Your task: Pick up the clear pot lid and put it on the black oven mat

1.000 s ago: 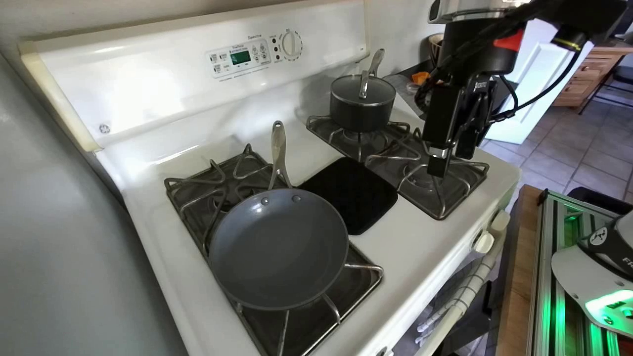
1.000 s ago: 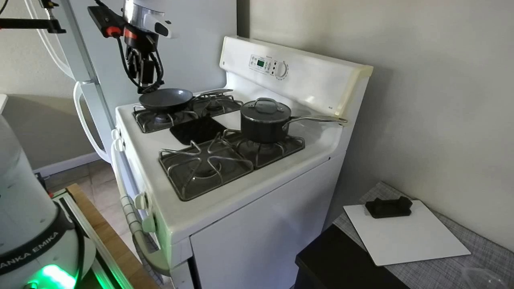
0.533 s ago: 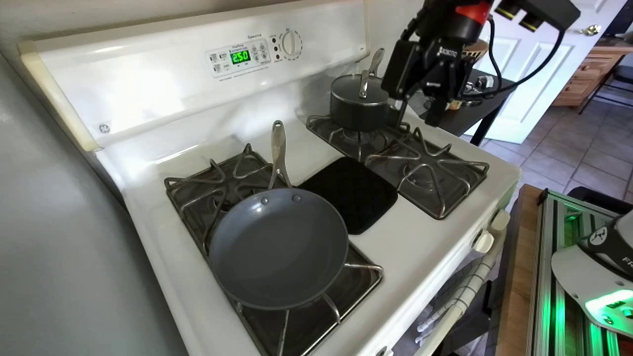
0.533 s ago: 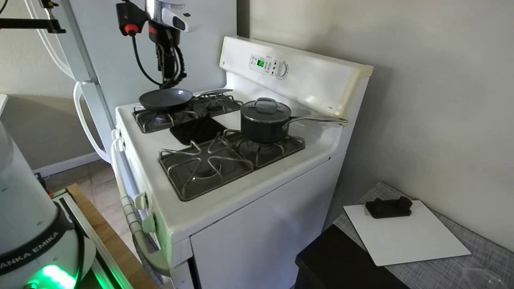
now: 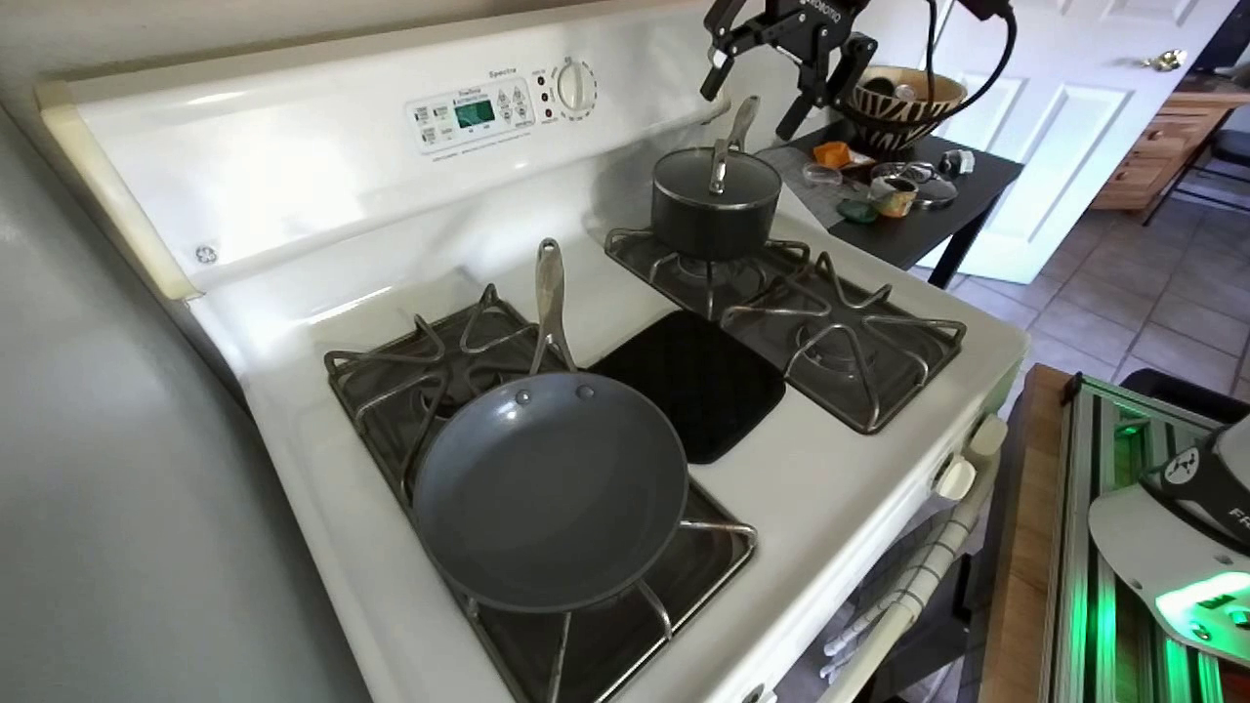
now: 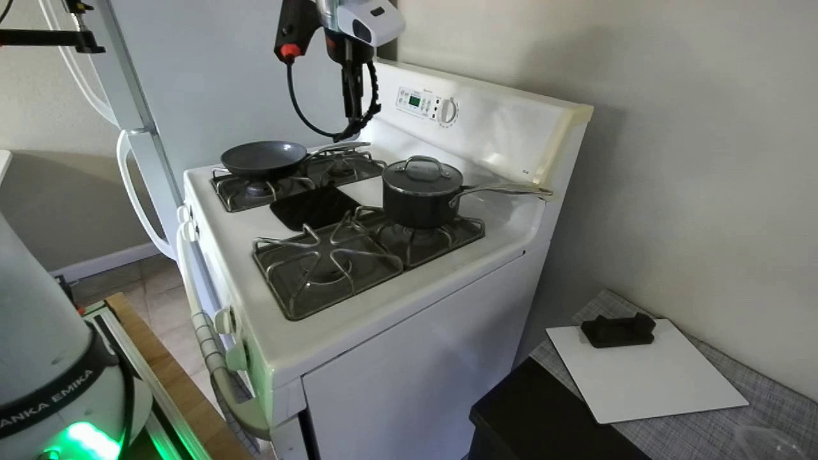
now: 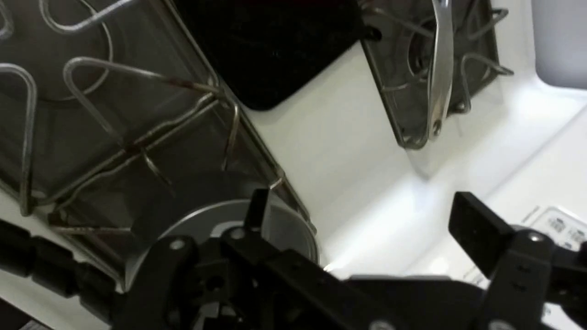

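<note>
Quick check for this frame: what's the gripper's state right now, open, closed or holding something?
Gripper: open, spread wide, holding nothing.

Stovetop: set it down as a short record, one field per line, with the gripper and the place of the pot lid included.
Gripper: open, holding nothing, above the stovetop
Glass pot lid: seated on the dark saucepan
Black oven mat: flat on the stovetop's middle strip, no lid on it
Grey frying pan: uncovered, resting on a burner grate
Oven display: no digits readable
</note>
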Available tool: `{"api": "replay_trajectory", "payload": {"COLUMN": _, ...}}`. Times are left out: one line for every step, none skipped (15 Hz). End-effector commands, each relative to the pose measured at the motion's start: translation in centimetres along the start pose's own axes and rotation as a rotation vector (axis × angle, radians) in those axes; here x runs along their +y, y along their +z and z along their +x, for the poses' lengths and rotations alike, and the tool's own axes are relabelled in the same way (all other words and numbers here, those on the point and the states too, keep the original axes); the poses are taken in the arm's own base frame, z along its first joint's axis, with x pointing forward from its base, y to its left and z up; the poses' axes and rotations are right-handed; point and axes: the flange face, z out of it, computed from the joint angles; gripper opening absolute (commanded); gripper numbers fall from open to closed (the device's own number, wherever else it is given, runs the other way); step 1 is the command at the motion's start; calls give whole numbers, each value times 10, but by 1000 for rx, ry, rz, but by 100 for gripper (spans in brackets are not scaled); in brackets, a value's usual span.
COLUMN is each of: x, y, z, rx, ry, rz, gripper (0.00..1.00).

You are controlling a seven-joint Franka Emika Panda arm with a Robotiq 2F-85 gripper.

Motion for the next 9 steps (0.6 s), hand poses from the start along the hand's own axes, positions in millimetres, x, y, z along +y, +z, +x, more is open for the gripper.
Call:
{"api": "replay_trajectory", "payload": {"x": 11, "y": 15, "z": 38, "rx": 60, "ry": 39, "rz": 57, "gripper": 100}}
{"api": "replay_trajectory", "payload": {"x": 16, "y": 18, "z": 46, "rx": 77, "ry": 46, "rz": 61, "gripper": 100}}
{"api": "replay_trajectory", "payload": {"x": 20, "y": 24, "z": 55, "rx": 71, "ry": 49, "rz": 60, "gripper": 100}}
{"api": "replay_trajectory", "payload": {"x": 24, "y": 27, "z": 60, "rx": 72, "ry": 53, "rz": 60, "gripper": 100}}
{"api": "replay_trajectory", "payload": {"x": 28, "y": 31, "z": 65, "rx": 59, "ry": 53, "rz": 52, "gripper": 100}}
{"api": "replay_trajectory", "payload": {"x": 32, "y": 35, "z": 70, "rx": 47, "ry": 50, "rz": 43, "gripper": 100}}
{"api": "replay_trajectory", "payload": {"x": 35, "y": 36, "z": 76, "rx": 41, "ry": 45, "rz": 37, "gripper": 100}}
{"api": "replay_trajectory", "payload": {"x": 37, "y": 38, "z": 82, "rx": 41, "ry": 33, "rz": 33, "gripper": 100}}
{"api": "replay_trajectory", "payload": {"x": 40, "y": 40, "z": 86, "rx": 41, "ry": 28, "rz": 26, "gripper": 100}}
